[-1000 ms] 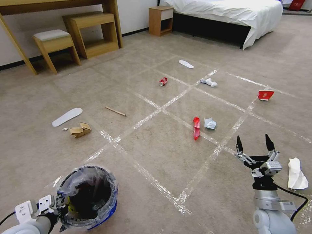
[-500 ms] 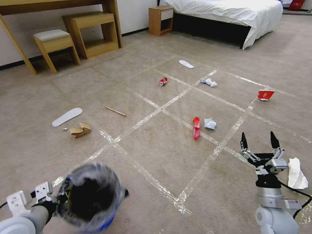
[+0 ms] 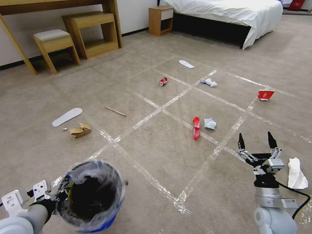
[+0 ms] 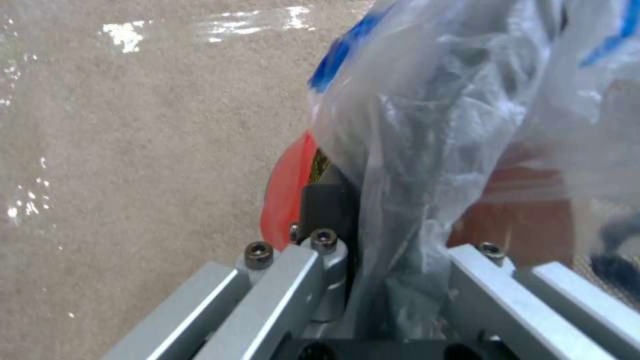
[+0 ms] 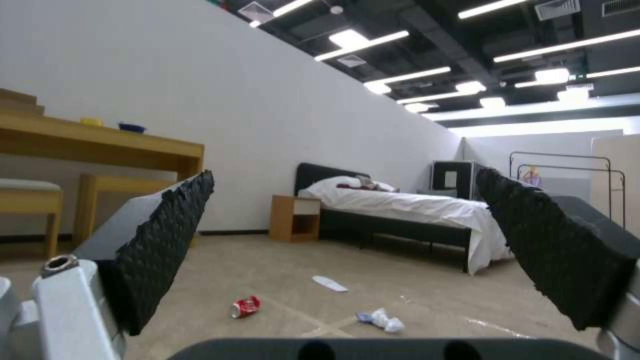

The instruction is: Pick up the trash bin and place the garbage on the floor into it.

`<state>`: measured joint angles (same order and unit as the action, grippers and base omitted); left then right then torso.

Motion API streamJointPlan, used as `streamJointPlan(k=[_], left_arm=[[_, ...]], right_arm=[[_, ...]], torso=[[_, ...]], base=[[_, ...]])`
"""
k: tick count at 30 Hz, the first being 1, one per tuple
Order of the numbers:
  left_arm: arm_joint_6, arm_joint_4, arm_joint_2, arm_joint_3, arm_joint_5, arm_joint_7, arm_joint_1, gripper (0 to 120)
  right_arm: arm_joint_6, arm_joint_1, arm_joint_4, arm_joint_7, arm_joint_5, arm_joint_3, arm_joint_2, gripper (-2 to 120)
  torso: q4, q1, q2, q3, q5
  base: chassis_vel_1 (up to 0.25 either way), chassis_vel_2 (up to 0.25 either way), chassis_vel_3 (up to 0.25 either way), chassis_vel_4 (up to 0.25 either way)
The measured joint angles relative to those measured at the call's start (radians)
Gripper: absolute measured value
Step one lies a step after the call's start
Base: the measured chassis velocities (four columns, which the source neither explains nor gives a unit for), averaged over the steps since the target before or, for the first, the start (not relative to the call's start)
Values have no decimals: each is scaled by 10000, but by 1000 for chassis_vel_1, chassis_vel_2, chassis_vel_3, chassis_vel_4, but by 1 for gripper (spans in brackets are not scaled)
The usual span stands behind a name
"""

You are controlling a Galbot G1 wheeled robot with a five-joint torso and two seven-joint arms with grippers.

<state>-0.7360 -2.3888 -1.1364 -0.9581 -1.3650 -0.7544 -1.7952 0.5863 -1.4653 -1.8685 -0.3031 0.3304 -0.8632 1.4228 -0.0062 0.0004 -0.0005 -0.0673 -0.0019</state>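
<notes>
The plastic-lined red-and-blue trash bin (image 3: 92, 195) is pinched by the left gripper (image 3: 58, 199), with crumpled white paper (image 3: 296, 173) beside the right gripper's (image 3: 256, 143) spread jaws.

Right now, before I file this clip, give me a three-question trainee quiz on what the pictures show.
1. True or false: the left pincer grips the trash bin by its rim.
2. Which litter lies closest to the right pincer? A) crushed red can B) crumpled white paper C) wooden stick
3. Fill in: the right pincer's fingers are ____.

Key:
1. True; in the left wrist view the fingers clamp the bag-covered rim.
2. B; it lies on the floor just beside that pincer.
3. Open, holding nothing.
</notes>
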Motion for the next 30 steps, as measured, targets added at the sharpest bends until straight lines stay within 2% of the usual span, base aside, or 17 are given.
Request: streamJointPlan(k=[2, 4, 5, 8, 30], left_arm=[[5, -67, -43, -36, -247, -177, -7, 0], [6, -122, -107, -42, -1103, -979, 12, 0], [6, -122, -107, -42, -1103, -979, 12, 0], [6, -123, -125, -136, -1801, -1665, 40, 0], [8, -103, -47, -446, -2200, -1796, 66, 0]], right_arm=[[6, -6, -37, 7, 0, 0, -2, 100], [-8, -32, -128, 120, -125, 12, -2, 100], [-8, -32, -128, 120, -125, 12, -2, 100], [31, -78, -167, 134, -542, 31, 22, 100], [68, 5, -20, 116, -792, 208, 97, 100]], torso=[[0, 0, 0, 0, 1], [0, 0, 1, 0, -1], [0, 0, 1, 0, -1], [0, 0, 1, 0, -1], [-1, 0, 1, 0, 0]], base=[[0, 0, 0, 0], [0, 0, 0, 0], [0, 0, 0, 0], [0, 0, 0, 0], [0, 0, 0, 0]])
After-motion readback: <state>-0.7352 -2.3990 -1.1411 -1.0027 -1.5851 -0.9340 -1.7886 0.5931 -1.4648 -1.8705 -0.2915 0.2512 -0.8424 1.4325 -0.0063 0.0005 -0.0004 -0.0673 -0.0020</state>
